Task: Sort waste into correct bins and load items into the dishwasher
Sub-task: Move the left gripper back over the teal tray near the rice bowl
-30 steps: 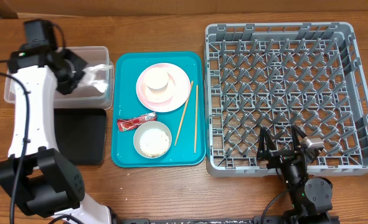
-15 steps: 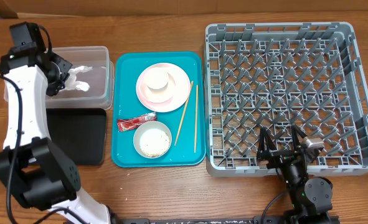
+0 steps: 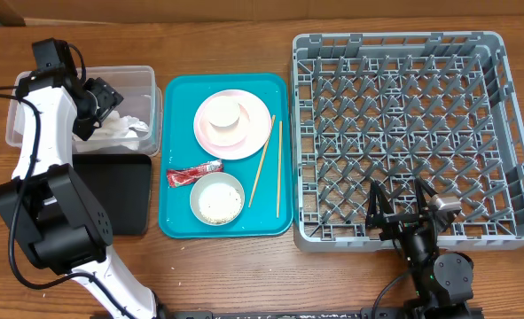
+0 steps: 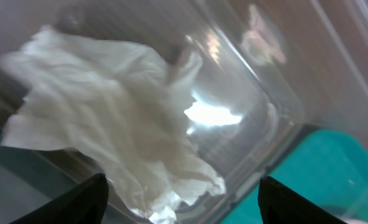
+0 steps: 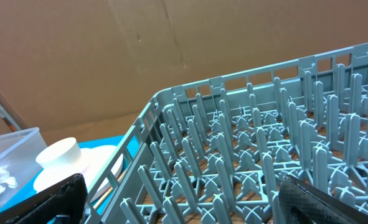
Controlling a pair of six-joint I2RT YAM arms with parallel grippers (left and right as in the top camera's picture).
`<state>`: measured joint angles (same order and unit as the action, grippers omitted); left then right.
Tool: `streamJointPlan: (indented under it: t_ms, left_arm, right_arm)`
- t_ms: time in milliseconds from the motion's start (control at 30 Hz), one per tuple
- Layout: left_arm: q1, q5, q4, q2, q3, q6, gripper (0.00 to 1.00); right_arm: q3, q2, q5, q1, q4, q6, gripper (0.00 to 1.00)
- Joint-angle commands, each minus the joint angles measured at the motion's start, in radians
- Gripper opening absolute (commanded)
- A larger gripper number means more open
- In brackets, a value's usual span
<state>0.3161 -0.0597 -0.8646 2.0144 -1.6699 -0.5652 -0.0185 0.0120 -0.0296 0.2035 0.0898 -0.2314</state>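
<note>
1. Left-wrist view only: a crumpled white tissue [image 4: 109, 124] lies on the floor of the clear plastic tub [image 4: 277, 118]. The left pincer [image 4: 187, 198] hangs over it with its fingertips well apart, gripping nothing. A strip of the teal tray [image 4: 339, 155] shows at the right.
2. Right-wrist view only: the side profile of the small white cup [image 5: 58, 155], which stands on the pale pink plate [image 5: 90, 177], is seen past the wall of the grey dish rack [image 5: 171, 99]. The right pincer [image 5: 182, 186] is spread wide and empty at the rack's near edge.
3. Overhead view only: the full layout on the wooden worktop [image 3: 244, 275]. The tub is at the top left, the black tray [image 3: 111, 190] is just below it, the teal tray is in the middle and the rack is at the right.
4. Count: one tub, one black tray, one teal tray, one rack, one plate, one cup, one white bowl [image 3: 241, 202], one red-and-white foil wrapper [image 3: 193, 175], one tissue and two wooden chopsticks [image 3: 279, 168].
5. Contents, tub: the tissue.
6. Contents, teal tray:
   - The plate with the cup on it is at the far end.
   - The bowl, speckled with rice grains [image 3: 215, 206], is at the near end.
   - The wrapper is just beside the bowl's left rim.
   - The chopsticks lie lengthwise at the right.
7. All the dishes sit on the teal tray, apart from the rack.
</note>
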Motion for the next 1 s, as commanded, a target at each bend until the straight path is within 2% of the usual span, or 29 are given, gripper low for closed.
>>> streamJointPlan:
  t_ms: [0,100,267,367,433,500,567,800,967]
  left_arm:
    - [0.000,-0.131,-0.039,-0.066,-0.069,0.055,0.78]
    - [-0.004,-0.196,-0.109,-0.127,-0.082,0.056,0.73]
    - [-0.033,-0.284,-0.292,-0.244,-0.082,0.057,0.58]
    - [-0.059,-0.327,-0.418,-0.287,-0.082,0.057,0.30]
    - [-0.076,-0.363,-0.497,-0.296,-0.082,0.065,0.25]
    - [-0.097,-0.420,-0.565,-0.294,-0.081,0.127,0.18]
    - [-0.123,-0.451,-0.610,-0.293,-0.078,0.202,0.04]
    - [-0.280,-0.363,-0.696,-0.293,-0.058,0.216,0.04]
    - [-0.422,-0.244,-0.690,-0.293,-0.047,0.110,0.04]
  right_arm:
    - [0.010,-0.009,0.001,-0.004,-0.008,0.003,1.00]
    - [0.010,-0.009,0.001,-0.004,-0.008,0.003,1.00]
    - [0.010,-0.009,0.001,-0.004,-0.008,0.003,1.00]
    - [0.010,-0.009,0.001,-0.004,-0.008,0.003,1.00]
    - [0.010,-0.009,0.001,-0.004,-0.008,0.003,1.00]
    - [0.010,-0.009,0.001,-0.004,-0.008,0.003,1.00]
    - [0.010,-0.009,0.001,-0.004,-0.008,0.003,1.00]
    - [0.010,-0.009,0.001,-0.004,-0.008,0.003,1.00]
    - [0.010,-0.009,0.001,-0.004,-0.008,0.003,1.00]
